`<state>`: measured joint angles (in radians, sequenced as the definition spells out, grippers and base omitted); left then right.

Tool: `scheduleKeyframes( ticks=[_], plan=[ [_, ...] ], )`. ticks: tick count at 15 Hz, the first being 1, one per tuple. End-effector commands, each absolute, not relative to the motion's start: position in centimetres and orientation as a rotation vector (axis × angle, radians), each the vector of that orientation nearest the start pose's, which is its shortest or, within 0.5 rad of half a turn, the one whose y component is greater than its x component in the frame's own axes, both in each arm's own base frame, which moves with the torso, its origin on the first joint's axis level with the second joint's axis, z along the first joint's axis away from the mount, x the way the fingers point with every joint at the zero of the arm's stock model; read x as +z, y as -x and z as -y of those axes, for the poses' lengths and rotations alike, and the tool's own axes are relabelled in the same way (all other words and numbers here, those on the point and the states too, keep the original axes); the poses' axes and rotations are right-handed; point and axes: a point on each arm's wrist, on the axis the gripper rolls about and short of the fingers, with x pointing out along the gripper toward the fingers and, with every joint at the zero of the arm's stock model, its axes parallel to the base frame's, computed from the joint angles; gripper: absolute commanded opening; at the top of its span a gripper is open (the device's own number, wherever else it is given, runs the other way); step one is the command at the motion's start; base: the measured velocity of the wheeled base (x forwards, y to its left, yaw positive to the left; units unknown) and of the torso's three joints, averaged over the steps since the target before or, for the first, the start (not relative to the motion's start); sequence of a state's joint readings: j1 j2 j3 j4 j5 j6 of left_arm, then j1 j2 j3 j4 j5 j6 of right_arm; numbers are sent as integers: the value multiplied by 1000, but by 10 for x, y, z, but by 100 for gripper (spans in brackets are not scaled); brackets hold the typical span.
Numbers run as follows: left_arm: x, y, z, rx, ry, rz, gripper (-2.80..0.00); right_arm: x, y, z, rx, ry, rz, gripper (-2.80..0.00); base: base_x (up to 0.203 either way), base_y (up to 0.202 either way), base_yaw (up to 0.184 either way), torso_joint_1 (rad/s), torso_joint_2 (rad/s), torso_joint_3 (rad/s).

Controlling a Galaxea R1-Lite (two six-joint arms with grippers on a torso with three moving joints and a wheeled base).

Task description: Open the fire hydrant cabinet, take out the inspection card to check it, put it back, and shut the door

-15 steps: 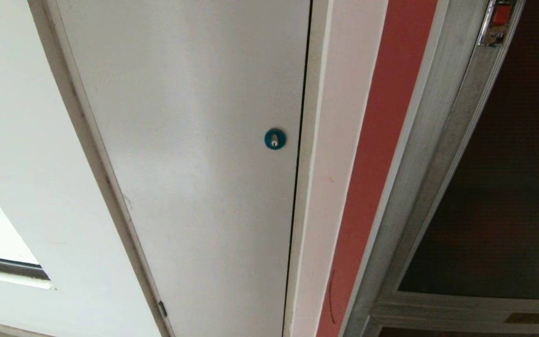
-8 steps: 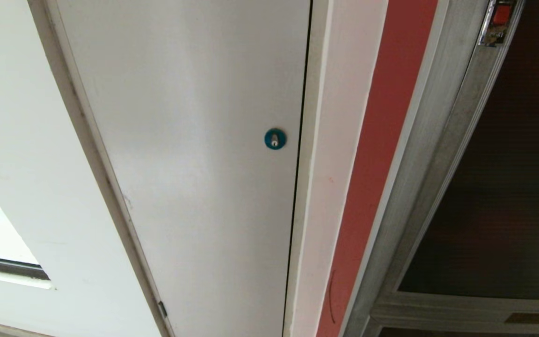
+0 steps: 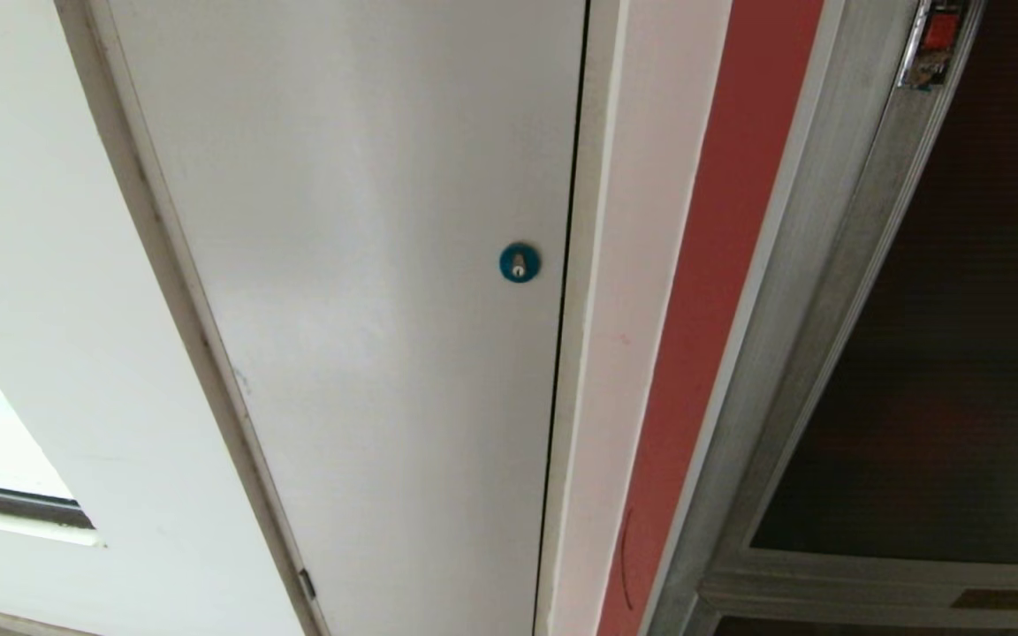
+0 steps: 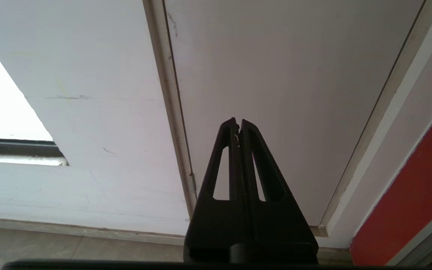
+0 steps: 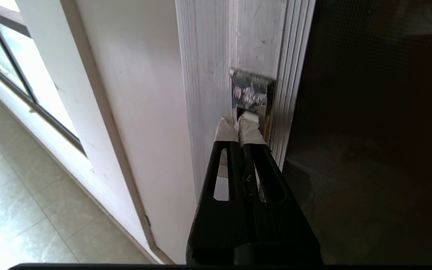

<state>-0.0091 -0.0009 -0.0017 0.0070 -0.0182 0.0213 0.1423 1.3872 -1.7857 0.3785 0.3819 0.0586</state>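
2 taped fingertips (image 5: 225, 129) of the right gripper (image 5: 238, 125), pressed together and holding nothing, sit at the latch (image 5: 249, 90) just above them at frame centre. Latch and door (image 5: 381, 131) run vertically; the left gripper (image 4: 238, 125), also pressed together, faces the white panel (image 4: 283, 75), so the right arm is nearer.

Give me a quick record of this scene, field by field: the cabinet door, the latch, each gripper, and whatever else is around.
door: dark glass door in a silver frame, looks closed
latch: red-and-metal latch on the door's frame
right gripper: right gripper shut, taped tips at the latch; contact unclear
left gripper: left gripper shut, holding nothing, pointing at the white door
white door: shut, blue lock near its edge
card: not in view
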Motion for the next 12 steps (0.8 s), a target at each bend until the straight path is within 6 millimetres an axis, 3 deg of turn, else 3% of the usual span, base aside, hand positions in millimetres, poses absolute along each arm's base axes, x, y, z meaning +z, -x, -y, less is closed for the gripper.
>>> scheduleKeyframes(
  ticks=[1,12],
  plan=[
    [75,23,0,-28,-21,-4,-280,429,-175,-34,526,-54,-20,-280,0,0,0,0,0,0],
    [75,23,0,-28,-21,-4,-280,423,-183,-34,519,-49,-44,-280,0,0,0,0,0,0]
  ],
)
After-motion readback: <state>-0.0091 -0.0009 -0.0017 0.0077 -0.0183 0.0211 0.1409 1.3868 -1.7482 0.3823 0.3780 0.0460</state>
